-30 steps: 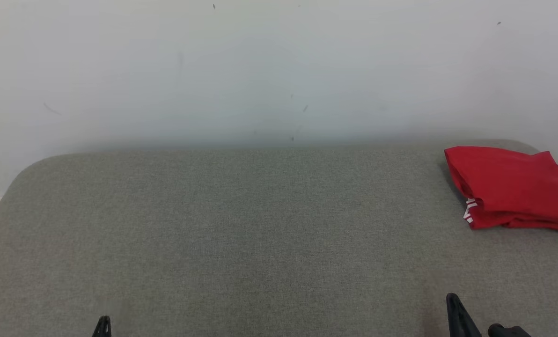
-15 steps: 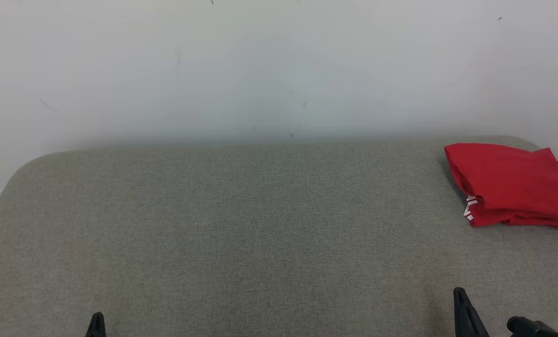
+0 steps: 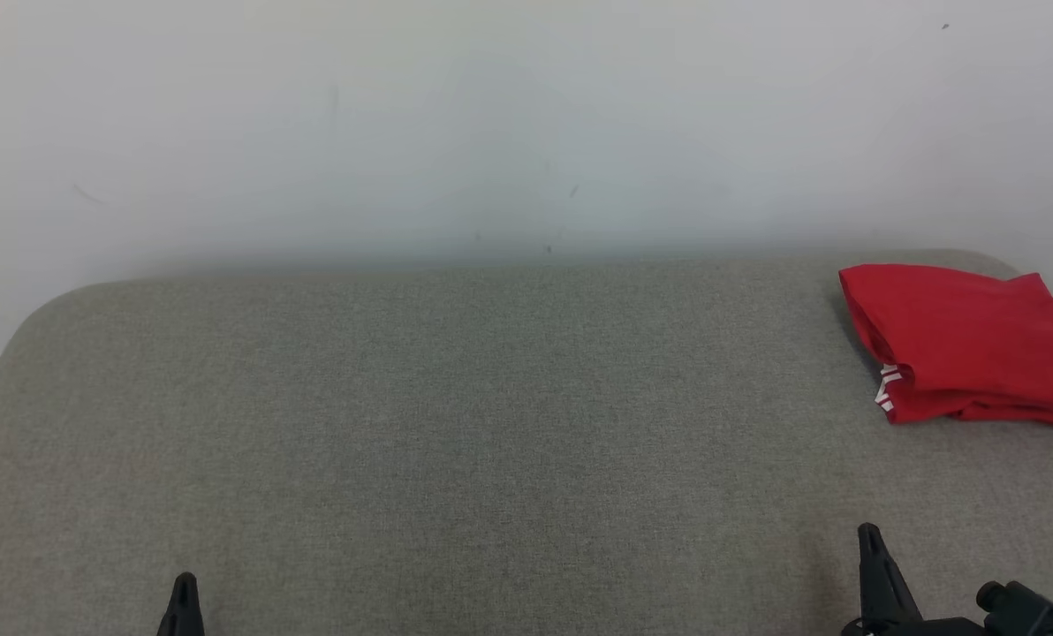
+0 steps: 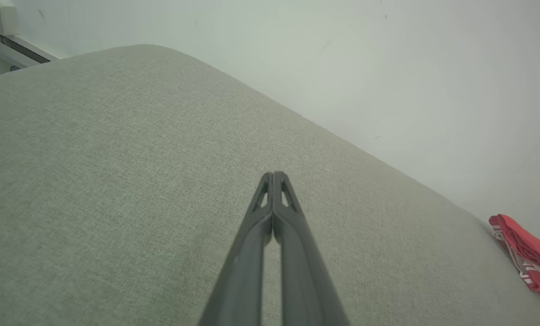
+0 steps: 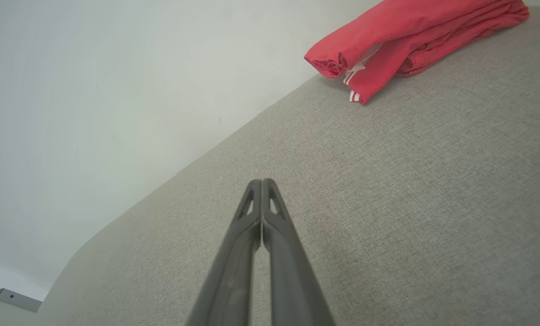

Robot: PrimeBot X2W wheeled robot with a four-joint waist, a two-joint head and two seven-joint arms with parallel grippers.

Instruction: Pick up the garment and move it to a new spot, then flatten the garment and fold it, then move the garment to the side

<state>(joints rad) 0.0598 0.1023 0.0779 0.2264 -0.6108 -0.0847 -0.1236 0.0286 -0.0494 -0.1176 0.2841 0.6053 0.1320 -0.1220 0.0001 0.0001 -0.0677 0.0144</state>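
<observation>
Red fabric, one piece, and in the head view it sits at the far right corner of the grey upholstered surface [image 3: 491,424], close under the white wall [image 3: 491,115]. That's the garment [image 3: 968,344], folded into a thick, slightly rumpled bundle of stacked layers. Its long axis runs left to right along the back edge, and its right end is cut off by the frame. The rolled left end faces the middle of the surface and shows a bit of white marking [image 3: 884,397]. Two grippers are at the bottom edge, the left gripper [image 3: 182,601] low on the left and the right gripper [image 3: 875,565] low on the right. Both are well apart from the garment.

Over to the left wrist view: the left gripper [image 4: 274,176] has its two dark fingers clenched tip to tip with nothing between them, above bare grey cloth. The garment [image 4: 530,258] peeks in at the far right edge, with white stripes visible on its near end.

Now the right wrist view: the right gripper [image 5: 262,183] is also pressed closed and holds nothing. The garment [image 5: 410,31] lies up at the top right, lengthwise along the wall side. Its rolled end and white-striped trim [image 5: 354,96] point toward the centre of the surface, and the gripper is clear of them.
</observation>
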